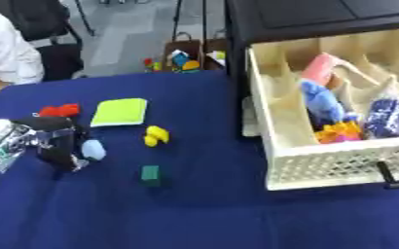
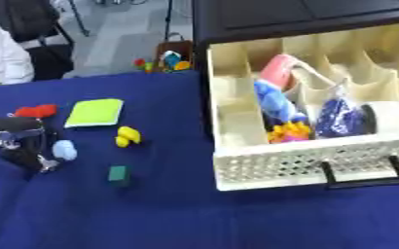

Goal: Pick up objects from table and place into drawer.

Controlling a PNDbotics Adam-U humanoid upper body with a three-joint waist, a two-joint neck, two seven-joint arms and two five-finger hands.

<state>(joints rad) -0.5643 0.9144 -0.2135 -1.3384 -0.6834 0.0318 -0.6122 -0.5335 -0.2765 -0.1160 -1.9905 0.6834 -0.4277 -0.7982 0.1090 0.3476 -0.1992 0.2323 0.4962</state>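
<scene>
The left robot hand (image 1: pixel 56 143) is curling its fingers beside a pale blue object (image 1: pixel 93 150) on the tabletop (image 1: pixel 194 209); whether it grips is unclear. Only the right eye view is showing the drawer (image 2: pixel 305 165) handle (image 2: pixel 363 176) whole.

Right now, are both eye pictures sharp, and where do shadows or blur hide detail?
Left eye view: soft overall; the left hand is smeared, its fingers unreadable, and the green block casts a small shadow. Right eye view: equally soft; the drawer lattice front blurs, and the contents merge into colour patches.
</scene>
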